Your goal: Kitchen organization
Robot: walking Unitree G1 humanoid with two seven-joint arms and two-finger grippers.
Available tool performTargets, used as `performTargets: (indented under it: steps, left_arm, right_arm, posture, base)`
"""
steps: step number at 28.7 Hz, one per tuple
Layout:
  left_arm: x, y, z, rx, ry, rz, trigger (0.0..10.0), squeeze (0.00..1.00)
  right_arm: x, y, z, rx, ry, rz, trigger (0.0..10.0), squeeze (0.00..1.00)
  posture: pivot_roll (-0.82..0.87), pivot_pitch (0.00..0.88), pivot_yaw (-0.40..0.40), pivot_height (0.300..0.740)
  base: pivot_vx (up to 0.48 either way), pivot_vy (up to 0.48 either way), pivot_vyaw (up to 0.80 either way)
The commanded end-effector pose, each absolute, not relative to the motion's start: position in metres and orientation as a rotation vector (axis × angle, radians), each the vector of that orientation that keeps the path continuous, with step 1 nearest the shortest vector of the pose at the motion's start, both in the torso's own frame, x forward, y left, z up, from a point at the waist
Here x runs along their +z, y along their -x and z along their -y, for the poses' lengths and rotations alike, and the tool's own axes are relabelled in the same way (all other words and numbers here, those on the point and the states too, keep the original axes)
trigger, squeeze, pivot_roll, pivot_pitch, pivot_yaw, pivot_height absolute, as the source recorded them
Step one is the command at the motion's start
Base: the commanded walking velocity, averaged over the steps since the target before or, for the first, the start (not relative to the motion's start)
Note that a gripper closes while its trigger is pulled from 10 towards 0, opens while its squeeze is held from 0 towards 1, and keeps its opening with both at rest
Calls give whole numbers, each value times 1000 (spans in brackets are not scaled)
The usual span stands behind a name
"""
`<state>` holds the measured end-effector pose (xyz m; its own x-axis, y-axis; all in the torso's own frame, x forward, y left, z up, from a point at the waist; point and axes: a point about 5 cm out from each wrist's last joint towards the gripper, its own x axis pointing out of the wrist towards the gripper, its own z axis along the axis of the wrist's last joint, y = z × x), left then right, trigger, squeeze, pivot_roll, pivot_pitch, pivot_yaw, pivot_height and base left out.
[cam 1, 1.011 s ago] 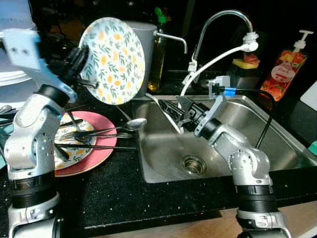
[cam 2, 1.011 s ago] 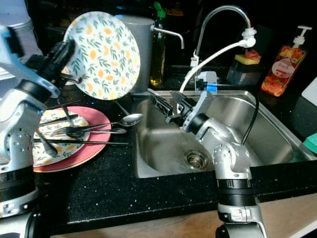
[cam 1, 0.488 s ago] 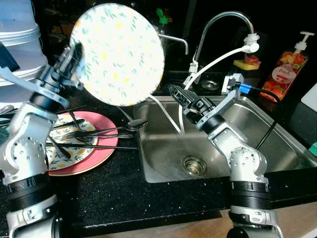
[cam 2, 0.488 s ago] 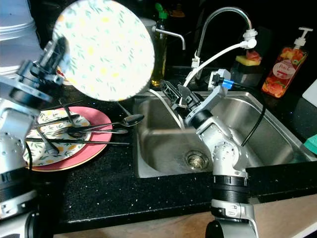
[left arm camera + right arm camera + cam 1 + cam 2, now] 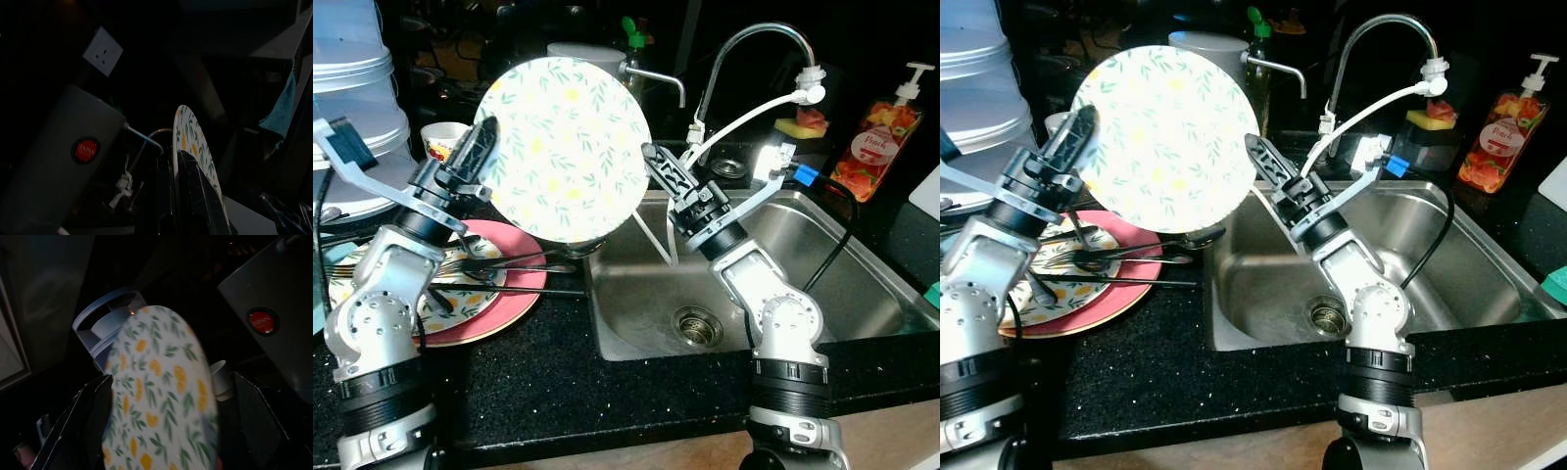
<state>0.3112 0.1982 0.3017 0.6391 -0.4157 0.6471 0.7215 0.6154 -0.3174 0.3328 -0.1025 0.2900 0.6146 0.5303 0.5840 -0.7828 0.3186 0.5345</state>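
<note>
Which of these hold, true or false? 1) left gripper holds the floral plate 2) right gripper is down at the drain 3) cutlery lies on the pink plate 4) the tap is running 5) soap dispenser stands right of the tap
1) The left gripper holds the floral plate: true. Its fingers clamp the plate's rim, and the plate is upright, off the counter.
2) The right gripper is down at the drain: false. It is raised above the sink's left edge, open, its fingers straddling the plate's other rim.
3) Cutlery lies on the pink plate: true.
4) The tap is running: false. No water stream shows.
5) The soap dispenser stands right of the tap: true.
</note>
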Motion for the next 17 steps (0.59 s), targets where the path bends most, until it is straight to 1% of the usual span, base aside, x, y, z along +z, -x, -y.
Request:
performTargets:
  steps: [1,7,14,15,16,17]
  left_arm:
    - [305,-308,-192,-727,621,575,0,0]
    - [311,-304,-194,-736,692,616,0,0]
    - [310,-304,-191,-749,691,596,0,0]
    - [308,-304,-188,-755,672,573,0,0]
    - [308,-304,-188,-755,672,573,0,0]
    - [306,-305,-187,-756,662,562,0,0]
  right_arm:
    - [291,-330,102,901,-879,326,10000,0]
    - [284,-334,103,853,-837,291,10000,0]
    - [283,-334,103,856,-815,279,10000,0]
    - [283,-333,102,866,-816,274,4627,0]
    - [283,-333,102,866,-816,274,4627,0]
    - [283,-332,102,873,-822,273,0,0]
  posture:
    - [51,29,-66,740]
    - [54,35,-65,740]
    - [54,34,-65,740]
    - [54,33,-64,740]
    - [54,33,-64,740]
    - [54,33,-64,740]
  base:
    - [0,0,0]
    - [0,0,0]
    - [0,0,0]
    - [0,0,0]
    - [0,0,0]
    - [0,0,0]
